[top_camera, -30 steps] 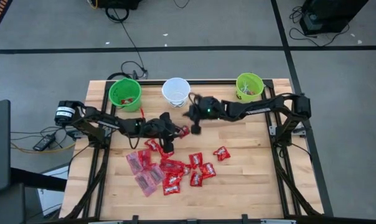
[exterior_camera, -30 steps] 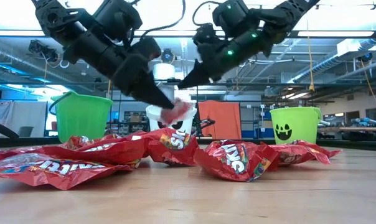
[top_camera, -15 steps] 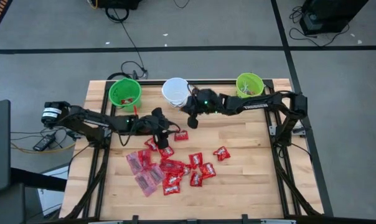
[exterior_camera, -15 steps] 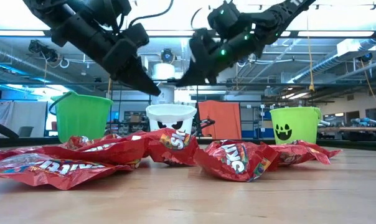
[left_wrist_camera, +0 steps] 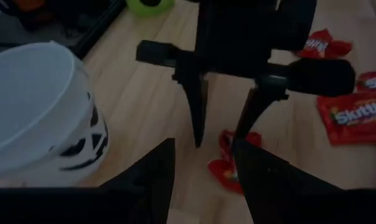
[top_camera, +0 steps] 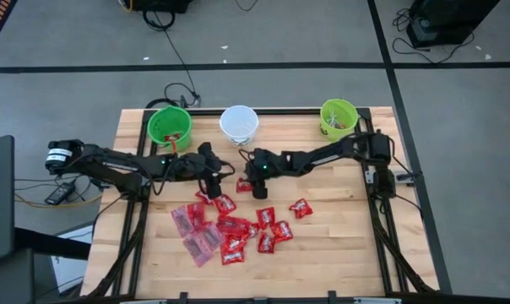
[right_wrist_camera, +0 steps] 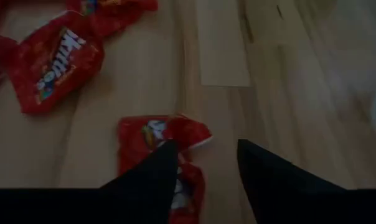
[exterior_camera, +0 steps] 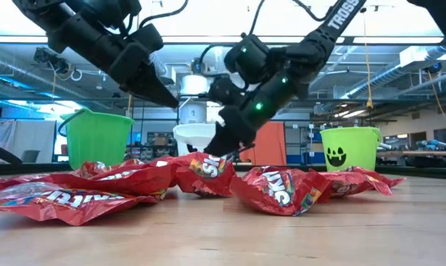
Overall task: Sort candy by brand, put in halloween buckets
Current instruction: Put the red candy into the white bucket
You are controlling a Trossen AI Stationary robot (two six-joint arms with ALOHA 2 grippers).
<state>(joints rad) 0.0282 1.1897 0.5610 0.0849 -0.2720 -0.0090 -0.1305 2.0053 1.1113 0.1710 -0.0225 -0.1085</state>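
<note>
A crumpled red candy packet [top_camera: 244, 184] [right_wrist_camera: 160, 140] lies on the table in front of the white halloween bucket [top_camera: 239, 124]. My right gripper [right_wrist_camera: 203, 158] [top_camera: 255, 187] hangs open, low over this packet, fingers pointing down. My left gripper [left_wrist_camera: 203, 168] [top_camera: 214, 171] is open and empty, a little to the packet's left and higher up. More red candy packets [top_camera: 238, 228] and pinkish ones [top_camera: 196, 232] lie in a heap nearer the front. Two green buckets [top_camera: 170, 127] [top_camera: 339, 116] flank the white one along the far edge. My right gripper stands over the crumpled packet's edge [right_wrist_camera: 175, 134], coming from above. One fingertip [right_wrist_camera: 166, 155] overlaps the packet in the right wrist view. Whether it touches the packet, I cannot tell.
A single red packet [top_camera: 300, 208] lies apart at the right of the heap. The left green bucket holds some red candy [top_camera: 176, 135]. Bare wood shows along the table's right and near sides. The two arms' grippers stand close together in front of the white bucket.
My left gripper has let go of the small red packet, which has fallen onto the table, and has drawn back toward the table's left edge. My right gripper has swung from beside the white bucket toward the near edge and down over that packet.
</note>
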